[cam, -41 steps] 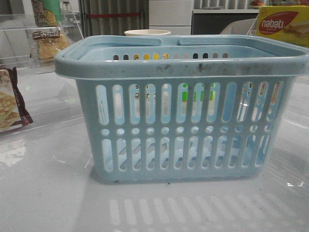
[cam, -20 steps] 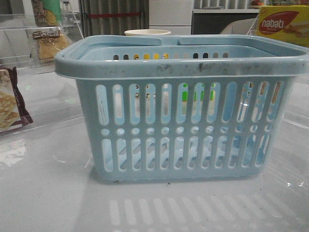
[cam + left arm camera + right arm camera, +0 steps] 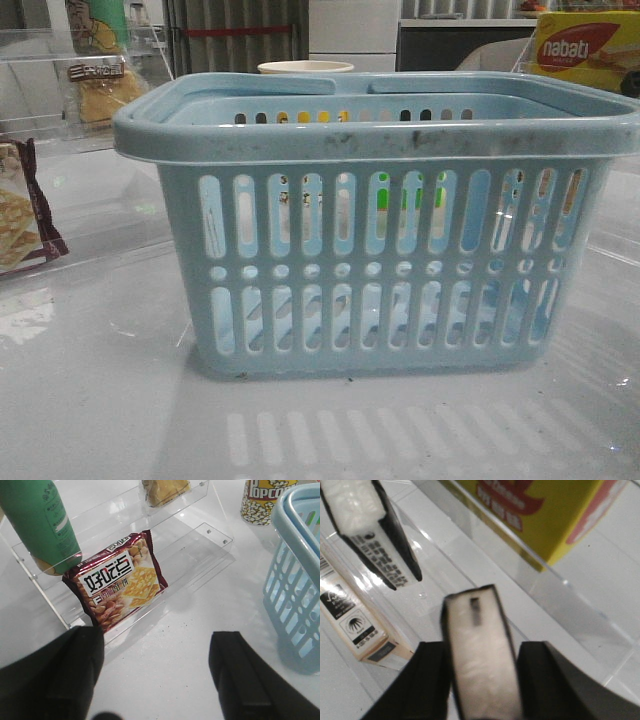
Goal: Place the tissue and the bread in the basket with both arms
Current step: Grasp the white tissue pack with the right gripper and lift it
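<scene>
Basket sits mid-table with nothing of the task visible inside, so both pickups look to be under way. By my reading the right gripper is pinched on a white tissue pack and needs only lifting toward the rim. The left gripper is spread, empty, and must reach past the cracker packet to the bread on the clear shelf.

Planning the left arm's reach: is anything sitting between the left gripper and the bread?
Yes. The maroon cracker packet leans on the clear acrylic shelf's lower step, directly beyond the open left gripper. The bread sits on the step behind it, so the reach must clear the packet and the step's edge.
</scene>
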Controlling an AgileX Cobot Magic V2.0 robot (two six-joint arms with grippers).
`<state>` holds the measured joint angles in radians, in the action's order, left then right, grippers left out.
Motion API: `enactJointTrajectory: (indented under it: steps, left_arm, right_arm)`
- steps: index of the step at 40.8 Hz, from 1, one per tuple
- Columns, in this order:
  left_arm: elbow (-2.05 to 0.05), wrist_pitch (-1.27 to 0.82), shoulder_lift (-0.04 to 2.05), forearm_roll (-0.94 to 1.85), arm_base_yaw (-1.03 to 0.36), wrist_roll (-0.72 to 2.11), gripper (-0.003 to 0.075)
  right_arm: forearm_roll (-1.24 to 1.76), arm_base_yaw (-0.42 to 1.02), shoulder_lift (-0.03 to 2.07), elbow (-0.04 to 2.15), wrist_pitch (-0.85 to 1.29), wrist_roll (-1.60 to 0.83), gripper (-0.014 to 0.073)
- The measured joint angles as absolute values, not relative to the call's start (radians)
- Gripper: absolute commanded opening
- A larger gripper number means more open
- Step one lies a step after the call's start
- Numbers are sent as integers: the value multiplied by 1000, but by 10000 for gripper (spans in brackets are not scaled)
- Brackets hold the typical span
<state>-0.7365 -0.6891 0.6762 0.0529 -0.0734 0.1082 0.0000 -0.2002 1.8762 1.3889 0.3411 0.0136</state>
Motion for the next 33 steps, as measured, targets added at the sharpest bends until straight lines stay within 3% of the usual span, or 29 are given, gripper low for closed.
enactJointTrajectory:
  steps: [5,19,33]
  left_arm:
    - [-736,-689,676,53,-73,108,507]
    - [-736,-689,676,53,-73,108,507]
    - [-736,-689,676,53,-73,108,507]
  right_arm:
    - [0,-200,1874,1389,339,14,162]
    - [0,-166,1703,1389,475,14,154]
    - [0,67,1442,1389,656,14,154]
